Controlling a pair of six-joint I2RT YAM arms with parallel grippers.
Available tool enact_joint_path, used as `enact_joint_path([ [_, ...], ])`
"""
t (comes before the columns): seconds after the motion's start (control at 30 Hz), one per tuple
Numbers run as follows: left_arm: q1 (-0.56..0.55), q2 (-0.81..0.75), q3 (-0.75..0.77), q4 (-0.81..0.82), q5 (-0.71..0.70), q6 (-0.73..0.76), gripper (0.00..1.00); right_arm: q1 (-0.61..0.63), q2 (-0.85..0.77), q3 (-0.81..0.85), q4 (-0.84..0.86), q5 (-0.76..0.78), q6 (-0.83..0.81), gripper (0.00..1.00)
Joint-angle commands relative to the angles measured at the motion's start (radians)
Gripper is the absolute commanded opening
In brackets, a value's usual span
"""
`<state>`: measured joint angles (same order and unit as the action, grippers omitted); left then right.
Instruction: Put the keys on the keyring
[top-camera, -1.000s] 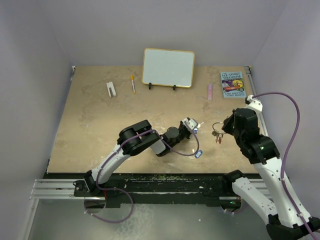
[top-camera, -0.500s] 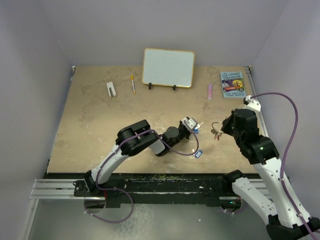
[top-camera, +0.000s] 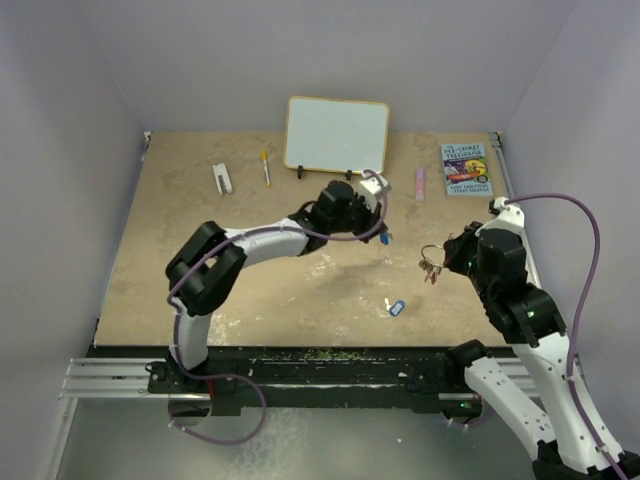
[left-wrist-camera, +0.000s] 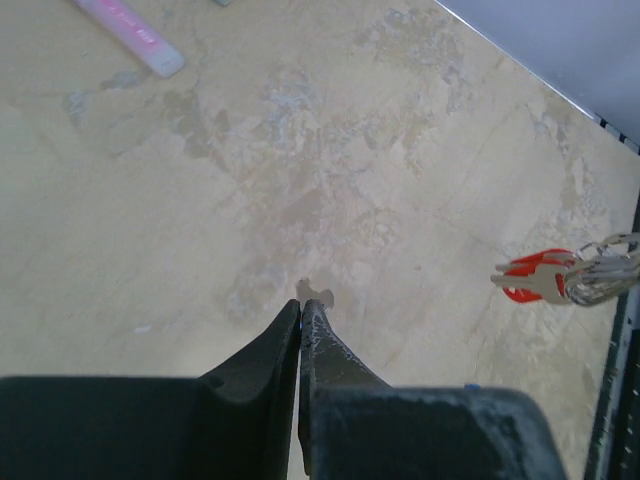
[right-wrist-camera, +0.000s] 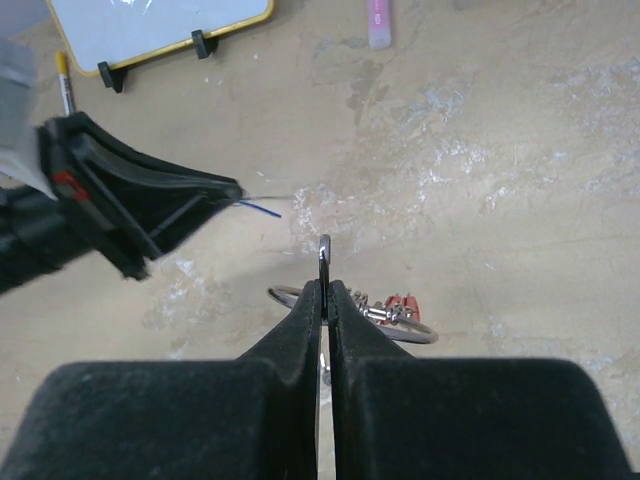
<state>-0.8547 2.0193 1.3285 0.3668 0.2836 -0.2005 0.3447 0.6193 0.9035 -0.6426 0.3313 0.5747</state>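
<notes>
Left arm has swung from mid-table toward the far side. Left gripper (left-wrist-camera: 301, 306) is clenched on a key (left-wrist-camera: 316, 292), well apart from the keyring (top-camera: 433, 253). Right gripper (right-wrist-camera: 324, 286) pinches the keyring, where red keys (left-wrist-camera: 535, 280) already hang. A loose key (top-camera: 394, 307) lies on the table (top-camera: 179, 207). Two keys appear left to thread.

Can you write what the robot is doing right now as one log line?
left gripper: shut on held key | right gripper: shut on keyring | loose blue key: lying on table
</notes>
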Motion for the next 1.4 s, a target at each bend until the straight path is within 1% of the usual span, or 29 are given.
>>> enact_joint_path([
  [0.0, 0.096, -0.168, 0.041, -0.316, 0.194, -0.129, 0.04, -0.006, -0.027, 0.006, 0.088, -0.042, -0.044, 0.00],
  [0.07, 0.104, -0.229, 0.092, -0.412, 0.218, -0.111, 0.04, -0.006, -0.031, 0.012, 0.104, -0.077, -0.063, 0.00],
  [0.17, 0.128, -0.263, 0.206, -0.602, 0.247, -0.107, 0.04, -0.006, -0.051, 0.018, 0.132, -0.130, -0.080, 0.00],
  [0.2, 0.145, -0.272, 0.233, -0.631, 0.273, -0.125, 0.04, -0.006, -0.059, 0.018, 0.147, -0.163, -0.081, 0.00],
  [0.27, 0.193, -0.292, 0.271, -0.661, 0.349, -0.214, 0.04, -0.006, -0.066, 0.013, 0.191, -0.222, -0.072, 0.00],
  [0.37, 0.269, -0.318, 0.318, -0.677, 0.434, -0.340, 0.04, -0.006, -0.064, 0.012, 0.241, -0.302, -0.046, 0.00],
  [0.47, 0.327, -0.347, 0.356, -0.715, 0.450, -0.436, 0.04, -0.006, -0.064, 0.048, 0.268, -0.345, -0.012, 0.00],
  [0.5, 0.340, -0.354, 0.359, -0.722, 0.464, -0.489, 0.04, -0.006, -0.063, 0.065, 0.276, -0.355, -0.007, 0.00],
  [0.63, 0.362, -0.354, 0.353, -0.711, 0.514, -0.663, 0.04, -0.005, -0.030, 0.095, 0.330, -0.423, 0.007, 0.00],
  [0.8, 0.371, -0.337, 0.353, -0.731, 0.498, -0.756, 0.04, -0.004, 0.053, 0.161, 0.410, -0.487, 0.012, 0.00],
  [0.93, 0.407, -0.315, 0.360, -0.721, 0.487, -0.880, 0.04, 0.004, 0.166, 0.197, 0.504, -0.547, 0.009, 0.00],
  [1.0, 0.423, -0.314, 0.353, -0.702, 0.475, -0.951, 0.04, 0.039, 0.233, 0.213, 0.565, -0.546, -0.007, 0.00],
  [1.1, 0.442, -0.328, 0.343, -0.696, 0.431, -0.987, 0.04, 0.139, 0.338, 0.266, 0.609, -0.491, -0.067, 0.00],
  [1.17, 0.471, -0.339, 0.330, -0.686, 0.428, -1.013, 0.04, 0.198, 0.418, 0.309, 0.625, -0.456, -0.099, 0.00],
  [1.27, 0.526, -0.354, 0.309, -0.665, 0.443, -1.053, 0.04, 0.217, 0.485, 0.339, 0.660, -0.443, -0.099, 0.00],
  [1.37, 0.573, -0.357, 0.327, -0.694, 0.427, -1.046, 0.04, 0.218, 0.518, 0.323, 0.734, -0.439, -0.062, 0.00],
])
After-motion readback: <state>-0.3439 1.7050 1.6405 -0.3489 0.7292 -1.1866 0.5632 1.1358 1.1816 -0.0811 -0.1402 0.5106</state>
